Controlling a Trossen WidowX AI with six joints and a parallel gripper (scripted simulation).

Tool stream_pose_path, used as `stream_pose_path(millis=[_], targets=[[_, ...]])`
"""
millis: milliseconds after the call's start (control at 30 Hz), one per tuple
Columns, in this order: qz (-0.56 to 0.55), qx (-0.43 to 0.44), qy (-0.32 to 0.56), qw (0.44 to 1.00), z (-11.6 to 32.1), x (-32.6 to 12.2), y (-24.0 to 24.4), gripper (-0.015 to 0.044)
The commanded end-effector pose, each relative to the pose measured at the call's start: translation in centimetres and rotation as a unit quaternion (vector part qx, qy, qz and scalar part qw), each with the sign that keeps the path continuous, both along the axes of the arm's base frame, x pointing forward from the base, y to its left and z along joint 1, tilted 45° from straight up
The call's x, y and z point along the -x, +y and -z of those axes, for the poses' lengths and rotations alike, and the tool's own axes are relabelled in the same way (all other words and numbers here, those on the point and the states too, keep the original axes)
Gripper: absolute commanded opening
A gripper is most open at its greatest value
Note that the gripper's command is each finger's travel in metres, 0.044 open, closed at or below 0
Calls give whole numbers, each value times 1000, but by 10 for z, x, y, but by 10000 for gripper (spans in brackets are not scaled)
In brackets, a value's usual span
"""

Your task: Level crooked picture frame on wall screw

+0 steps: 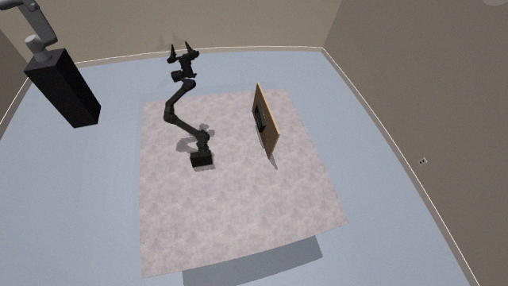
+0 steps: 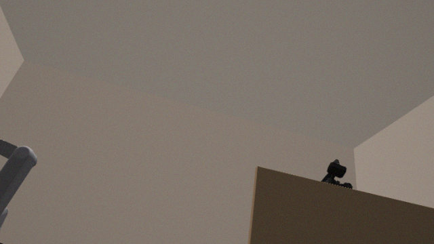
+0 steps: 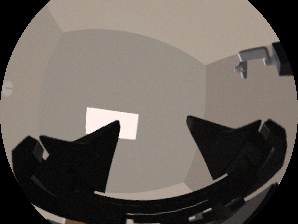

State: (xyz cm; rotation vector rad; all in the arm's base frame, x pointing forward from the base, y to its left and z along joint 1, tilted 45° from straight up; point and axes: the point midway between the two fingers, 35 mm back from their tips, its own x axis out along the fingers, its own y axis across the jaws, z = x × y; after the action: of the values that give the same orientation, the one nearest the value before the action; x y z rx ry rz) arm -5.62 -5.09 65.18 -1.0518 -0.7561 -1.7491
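The dark picture frame (image 1: 259,118) hangs on the near face of the upright wooden board (image 1: 271,137) (image 2: 332,217) in the top view. It is small and seen at a steep angle, so I cannot tell which side is higher. The screw and notched strip are not visible. My gripper (image 1: 179,44) (image 3: 153,120) is open and empty, raised high to the left of the board, well away from the frame, with its fingers pointing up. The exterior view shows only the back of the board, which hides the frame; part of my dark arm (image 2: 336,169) shows above its top edge.
The board stands on a pale mottled table top (image 1: 238,206), to the right of my arm's base (image 1: 202,159). A grey second arm (image 1: 41,28) (image 2: 17,173) (image 3: 253,54) stands on a black pedestal (image 1: 65,91) at the far left. The wrist view faces a bright ceiling panel (image 3: 125,125).
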Motion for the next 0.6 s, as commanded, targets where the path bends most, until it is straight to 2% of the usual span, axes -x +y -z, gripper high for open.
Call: stream_pose_path(millis=[0, 133, 267, 400, 567], targets=[[-8, 1, 0, 1000, 1, -1, 0, 374], [-167, 20, -1, 986, 13, -26, -4, 269], [-356, 17, -9, 934, 34, -58, -7, 260], [-531, -16, -26, 847, 60, -91, -9, 260], [-711, -93, -67, 694, 101, -131, -10, 260]])
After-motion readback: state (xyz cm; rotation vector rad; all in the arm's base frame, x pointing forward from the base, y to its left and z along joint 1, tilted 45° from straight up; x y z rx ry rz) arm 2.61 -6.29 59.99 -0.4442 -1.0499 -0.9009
